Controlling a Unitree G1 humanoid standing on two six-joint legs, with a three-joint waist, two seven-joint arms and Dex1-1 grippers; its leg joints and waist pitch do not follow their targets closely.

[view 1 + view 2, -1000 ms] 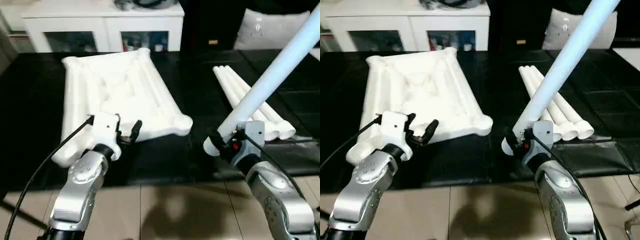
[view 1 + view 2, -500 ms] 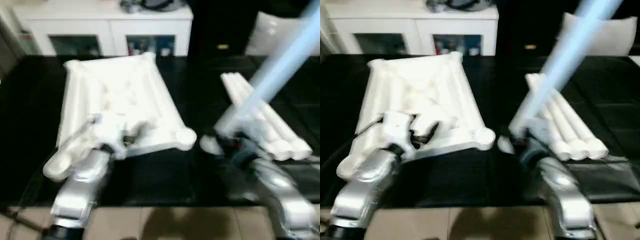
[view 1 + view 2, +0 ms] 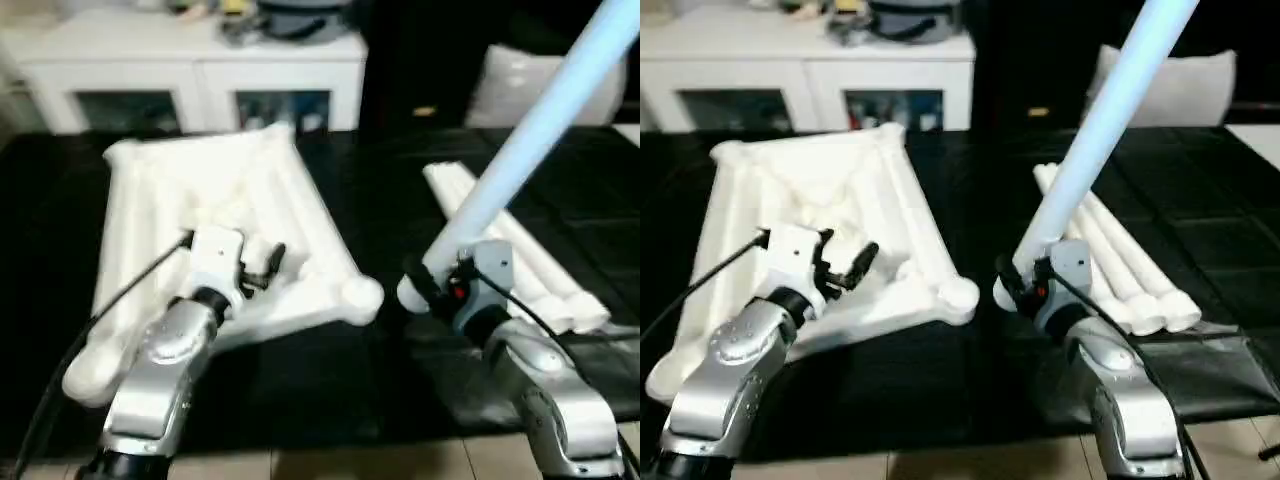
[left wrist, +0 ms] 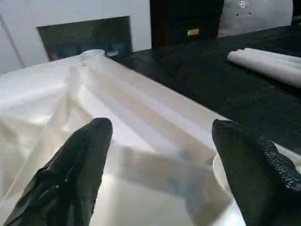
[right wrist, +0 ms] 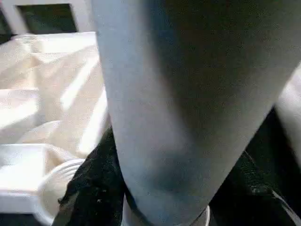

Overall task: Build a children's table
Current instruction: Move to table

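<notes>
We see the table top (image 3: pixel 220 210) lying ribbed side up on the dark bench (image 3: pixel 390 200). The left gripper (image 4: pixel 160 160) hovers over it, jaws apart. The right gripper (image 3: pixel 430 285) is clamped on one leg (image 3: pixel 530 140), tilted upward — three more legs (image 3: pixel 1110 250) lie beside it.

Silver forearms, white wrist housings, black cables, black fingers (image 4: pixel 77 174)

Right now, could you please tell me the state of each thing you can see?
Tabletop: upside down, ribs up, corner sockets empty.
Held leg: tilted, gripped near its lower end.
Spare legs: lying side by side, untouched.
Left pincer: open, over the tabletop.
Right pincer: shut on the held leg.
</notes>
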